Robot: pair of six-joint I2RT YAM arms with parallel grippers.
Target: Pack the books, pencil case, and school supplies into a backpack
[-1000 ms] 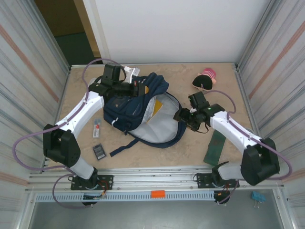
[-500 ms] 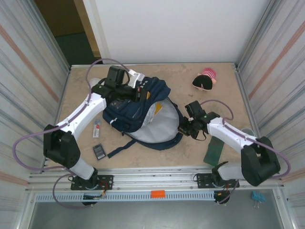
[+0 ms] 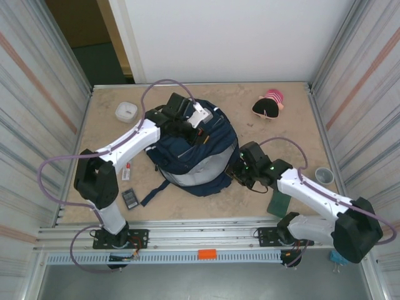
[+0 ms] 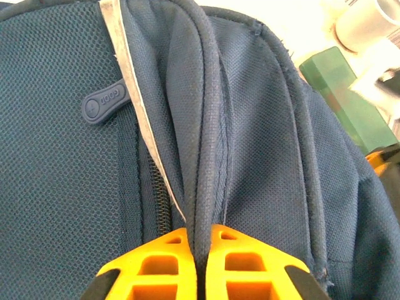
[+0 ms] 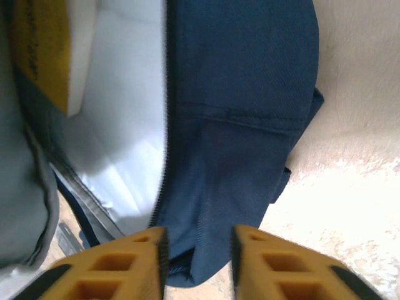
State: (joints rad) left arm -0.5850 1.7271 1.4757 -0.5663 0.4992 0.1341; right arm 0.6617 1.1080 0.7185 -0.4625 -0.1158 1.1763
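Observation:
The navy backpack (image 3: 190, 159) sits bunched up mid-table. My left gripper (image 3: 202, 132) is at its top, and in the left wrist view my left gripper (image 4: 199, 234) is shut on a thick fold of the backpack (image 4: 262, 162). My right gripper (image 3: 235, 170) is at the bag's right edge. In the right wrist view my right gripper (image 5: 199, 234) is open, with loose backpack (image 5: 237, 125) fabric between the jaws. The yellow book (image 5: 40, 56) lies inside against the pale lining. The dark green book (image 3: 279, 201) lies partly under my right arm. A pink and black pencil case (image 3: 269, 104) sits back right.
A black calculator (image 3: 130, 198) and a small white eraser (image 3: 127, 169) lie left of the bag. A white round container (image 3: 126, 111) is back left. A grey cup (image 3: 322, 175) stands by the right wall. Corrugated walls close both sides.
My left gripper has dragged the backpack's top rightward, folding the open bag nearly closed. My right gripper moved nearer and lower along the bag's right edge and has partly closed.

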